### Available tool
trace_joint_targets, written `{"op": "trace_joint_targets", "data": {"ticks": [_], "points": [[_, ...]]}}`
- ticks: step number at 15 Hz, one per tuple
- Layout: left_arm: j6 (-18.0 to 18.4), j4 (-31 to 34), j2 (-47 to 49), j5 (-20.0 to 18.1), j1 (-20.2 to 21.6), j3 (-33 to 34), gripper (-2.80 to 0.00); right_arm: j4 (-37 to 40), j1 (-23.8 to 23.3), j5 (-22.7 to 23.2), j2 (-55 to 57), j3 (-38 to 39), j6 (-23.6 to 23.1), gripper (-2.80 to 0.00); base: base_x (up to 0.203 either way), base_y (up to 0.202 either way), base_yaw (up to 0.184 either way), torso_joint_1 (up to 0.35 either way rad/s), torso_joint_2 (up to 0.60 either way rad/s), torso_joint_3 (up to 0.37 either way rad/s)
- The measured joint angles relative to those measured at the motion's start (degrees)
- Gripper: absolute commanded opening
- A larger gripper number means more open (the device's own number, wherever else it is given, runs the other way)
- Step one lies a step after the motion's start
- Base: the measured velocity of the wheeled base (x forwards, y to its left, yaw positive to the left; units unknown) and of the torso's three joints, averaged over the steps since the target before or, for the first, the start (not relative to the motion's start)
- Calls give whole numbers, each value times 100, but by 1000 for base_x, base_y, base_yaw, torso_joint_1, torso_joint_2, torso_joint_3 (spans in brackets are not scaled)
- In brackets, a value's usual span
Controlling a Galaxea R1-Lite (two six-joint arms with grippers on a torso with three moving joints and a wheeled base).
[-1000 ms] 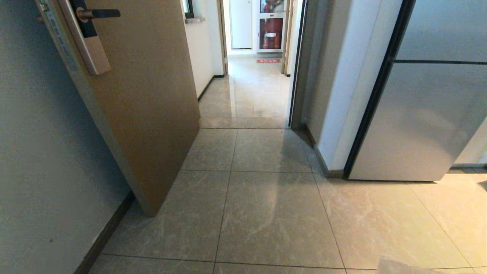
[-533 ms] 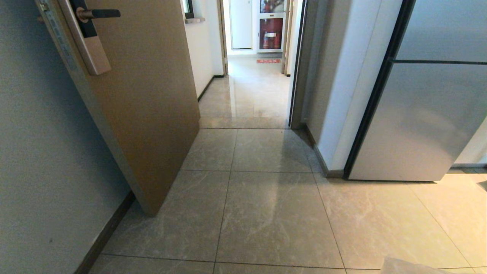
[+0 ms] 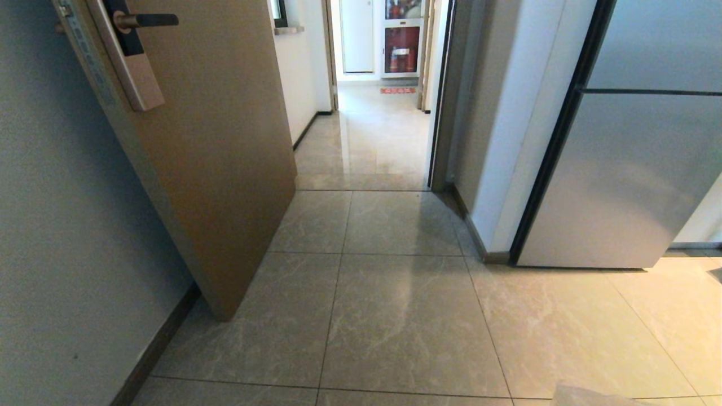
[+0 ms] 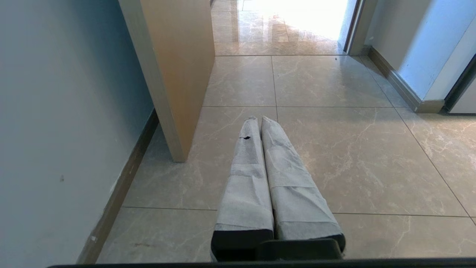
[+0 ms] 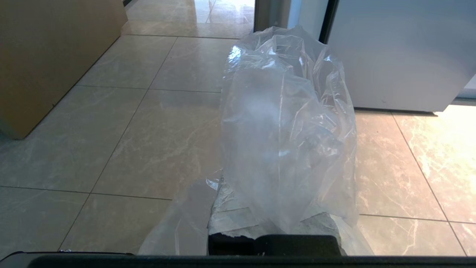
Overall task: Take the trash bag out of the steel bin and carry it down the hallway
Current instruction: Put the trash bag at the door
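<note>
Seen from the head view: an open tan door (image 3: 214, 158) on the left of the frame, with a lock plate and dark handle (image 3: 144, 21) at the upper left, standing against a grey wall (image 3: 62, 237). In the upper middle, through the doorway, the hallway (image 3: 369, 135) with glossy tiles, white walls and black baseboards, ending at a glass cabinet with red things inside (image 3: 401, 48); what they are, cannot tell. On the right, a white wall corner (image 3: 510, 141) and beside it a tall steel-grey appliance (image 3: 632, 169). Across the lower half, the grey-beige tiled floor (image 3: 406, 321). At the bottom right edge of this frame, only a pale corner of the trash bag (image 3: 586, 395). In the right wrist view, the trash bag (image 5: 286, 126) fills the middle of the frame: thin, crinkly, clear, puffed up and standing above the right hand (image 5: 275, 223), with the floor and the appliance visible through and behind it. Wrapped fingers (image 5: 238, 219) mostly hidden by the plastic, pressed together and pinching the lower part of the bag. Contents of the bag not to be made out here. In the left wrist view, the left hand (image 4: 258, 120) in the lower middle of the frame, its two fingers (image 4: 247, 175) covered in pale grey wrapping and pressed together along their length, holding nothing, pointing level over the floor toward the doorway, with the edge of the door just to the upper left of it. Steel bin in none of the frames.
</note>
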Motion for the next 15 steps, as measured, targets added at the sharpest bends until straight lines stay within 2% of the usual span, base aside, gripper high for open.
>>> {"op": "trace_joint_targets", "data": {"ticks": [15], "points": [[7, -1, 0, 3, 0, 0, -280, 0, 0, 2, 0, -2, -2, -280, 0, 0, 0, 0, 0, 0]]}}
